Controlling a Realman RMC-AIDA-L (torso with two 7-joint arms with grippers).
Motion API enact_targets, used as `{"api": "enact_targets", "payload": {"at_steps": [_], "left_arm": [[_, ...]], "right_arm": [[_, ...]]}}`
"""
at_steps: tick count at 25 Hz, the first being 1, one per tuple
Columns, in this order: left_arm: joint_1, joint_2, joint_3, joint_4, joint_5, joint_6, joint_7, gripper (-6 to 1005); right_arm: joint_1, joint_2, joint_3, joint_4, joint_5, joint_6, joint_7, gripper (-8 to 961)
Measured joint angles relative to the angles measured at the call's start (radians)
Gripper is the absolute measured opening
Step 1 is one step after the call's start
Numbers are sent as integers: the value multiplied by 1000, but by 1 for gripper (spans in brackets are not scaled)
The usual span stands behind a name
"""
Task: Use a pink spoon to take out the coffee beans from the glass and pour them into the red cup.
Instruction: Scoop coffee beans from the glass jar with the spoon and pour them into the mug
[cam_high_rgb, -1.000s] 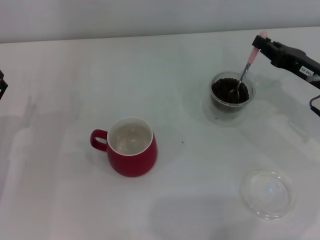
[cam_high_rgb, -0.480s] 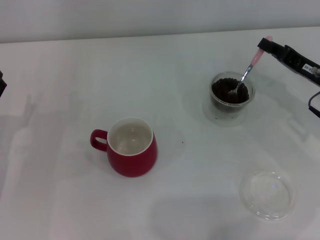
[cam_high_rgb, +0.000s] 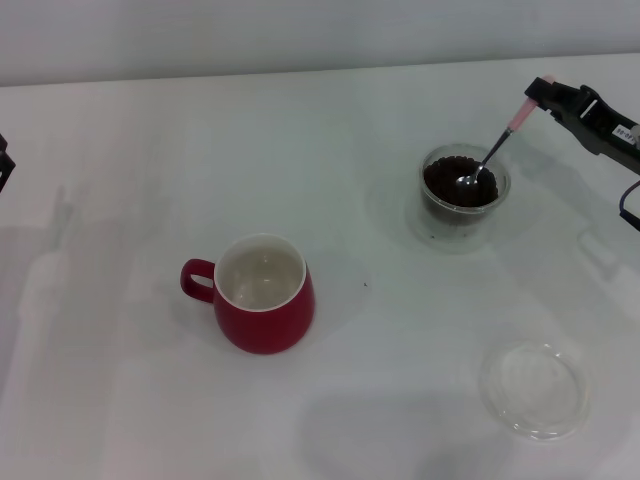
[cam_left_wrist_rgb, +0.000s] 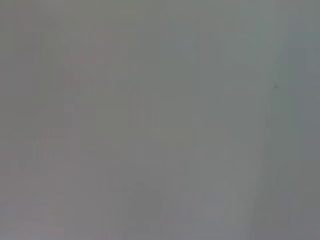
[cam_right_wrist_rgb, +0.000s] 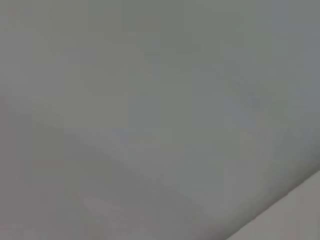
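The red cup (cam_high_rgb: 265, 293) stands at the table's middle left, its white inside empty, its handle to the left. The glass (cam_high_rgb: 462, 196) stands at the far right with a heap of coffee beans (cam_high_rgb: 446, 183) in it. My right gripper (cam_high_rgb: 541, 99) is shut on the pink handle of the pink spoon (cam_high_rgb: 498, 144), up and right of the glass. The spoon slants down with its silver bowl resting on the beans. My left gripper (cam_high_rgb: 4, 164) shows only as a dark edge at the far left. Both wrist views show only blank grey.
A flat shallow clear dish (cam_high_rgb: 534, 389) lies at the front right. The white table (cam_high_rgb: 330, 150) runs back to a pale wall. A small dark speck (cam_high_rgb: 365, 285) lies right of the cup.
My right gripper has moved to the right and tilted the spoon lower. The spoon's bowl has stayed on the beans in the glass. The cup and dish have not moved.
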Motion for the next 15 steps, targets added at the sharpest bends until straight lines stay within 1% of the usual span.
{"api": "enact_targets", "payload": {"at_steps": [10,15], "left_arm": [[-1,0,0,0,0,1,0,880],[-2,0,0,-2,0,-1,1,880]], "right_arm": [[-3,-1,4,0,27,42,82,179],[-6,-8,5,0,47,41,115,180]]}}
